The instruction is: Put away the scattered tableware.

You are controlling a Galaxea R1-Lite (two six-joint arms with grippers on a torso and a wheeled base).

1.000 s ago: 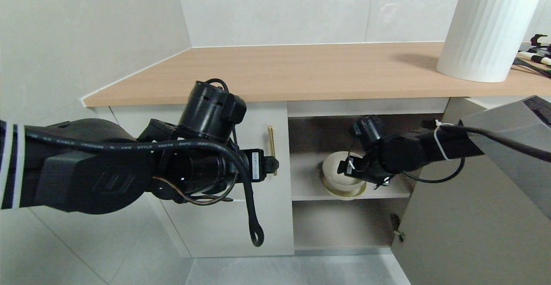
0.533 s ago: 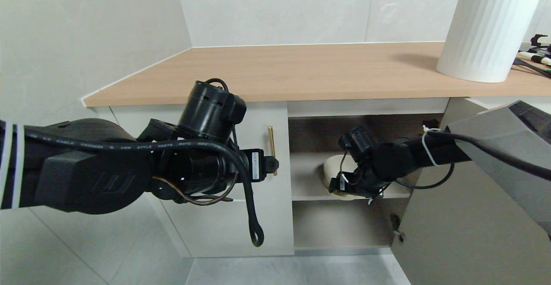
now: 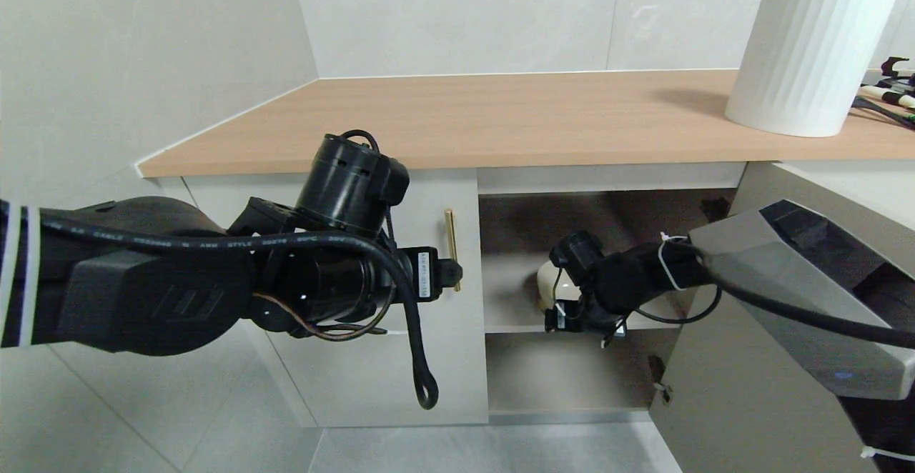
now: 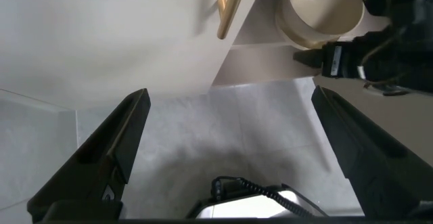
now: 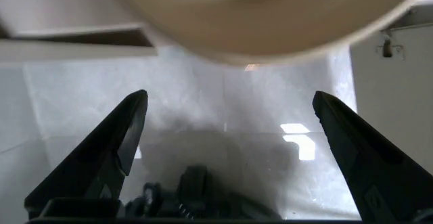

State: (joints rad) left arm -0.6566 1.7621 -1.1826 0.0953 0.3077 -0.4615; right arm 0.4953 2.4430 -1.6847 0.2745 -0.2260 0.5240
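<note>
we find the bowl [image 3: 545,281] on the middle shelf [image 3: 511,294] of the open cabinet, under the table [image 3: 500,116], and we judge it to be near the shelf's front edge. it stands upright with its mouth facing up. being round, it has no long axis to report, and its axis of symmetry runs vertically. in the left wrist view it appears to rest on a wider dish, though we cannot confirm this.

the right tool [image 3: 570,318] sits just in front of the bowl at the shelf edge, its fingers spread wide with nothing between them. the left tool [image 4: 230,95] is likewise wide open and empty, beside the brass handle [image 3: 449,244] of the closed door.

risks noted:
- the right tool and its loose cable are close to the bowl, so any sideways or upward sweep could catch the rim and pull the bowl off the shelf onto the floor
- the open door [image 3: 715,387] stands beside the right arm, and swinging it shut early would strike the arm
</note>
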